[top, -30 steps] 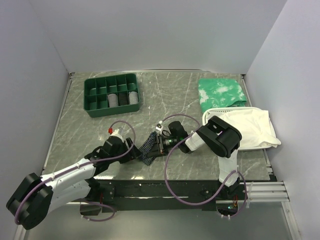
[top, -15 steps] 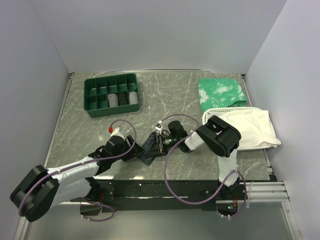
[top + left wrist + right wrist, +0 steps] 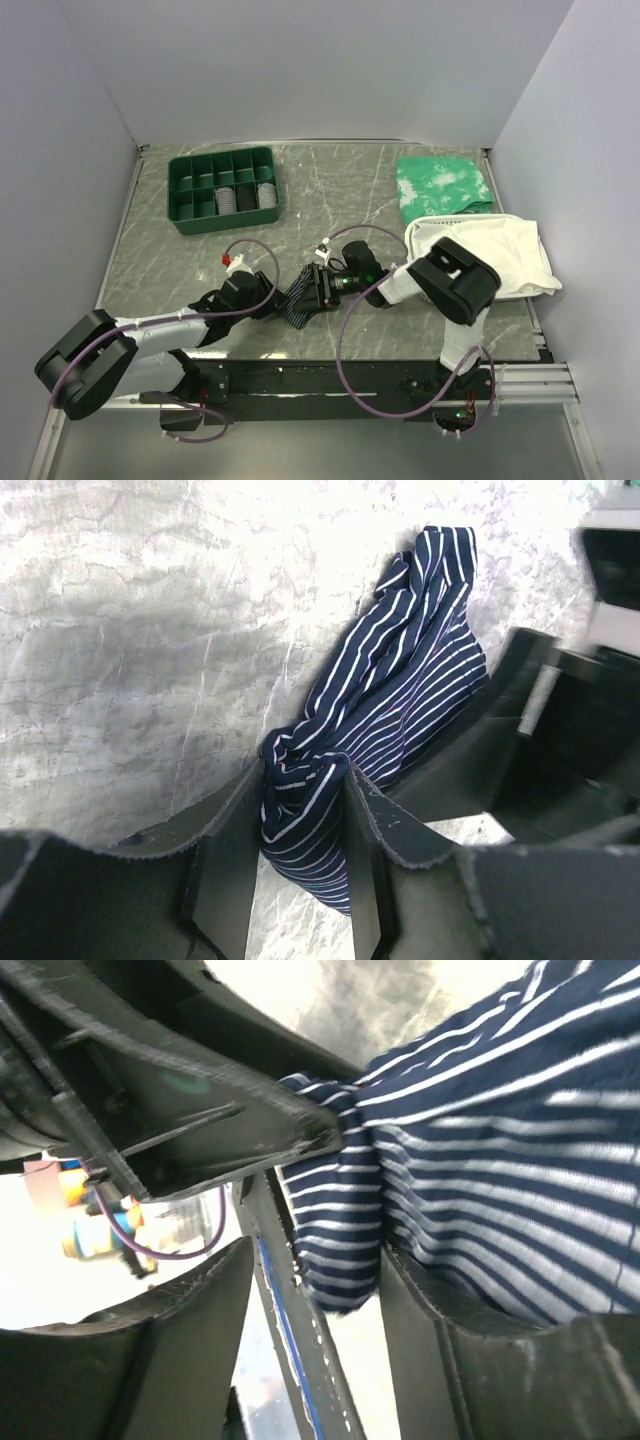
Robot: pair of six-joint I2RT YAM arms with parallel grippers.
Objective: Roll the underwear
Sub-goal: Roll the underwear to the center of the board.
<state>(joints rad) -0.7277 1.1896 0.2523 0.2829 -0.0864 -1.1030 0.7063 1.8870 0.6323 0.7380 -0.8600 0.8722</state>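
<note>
While the roll looked barely begun, both grippers met at the small dark navy pinstriped fabric underwear (image 3: 298, 303), low in the middle of the overhead frame.
The left gripper (image 3: 300, 780) was clamped on a twisted, bunched end; the right gripper (image 3: 315, 1250) had its jaws apart, cloth draped loosely against one finger. Most of the garment lay crumpled, not wound, on the grey marbled tabletop (image 3: 350, 200), so nearly all the rolling seemed left.

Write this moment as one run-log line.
left gripper: shut on underwear | right gripper: open, fabric between fingers | underwear: crumpled, not yet rolled
</note>
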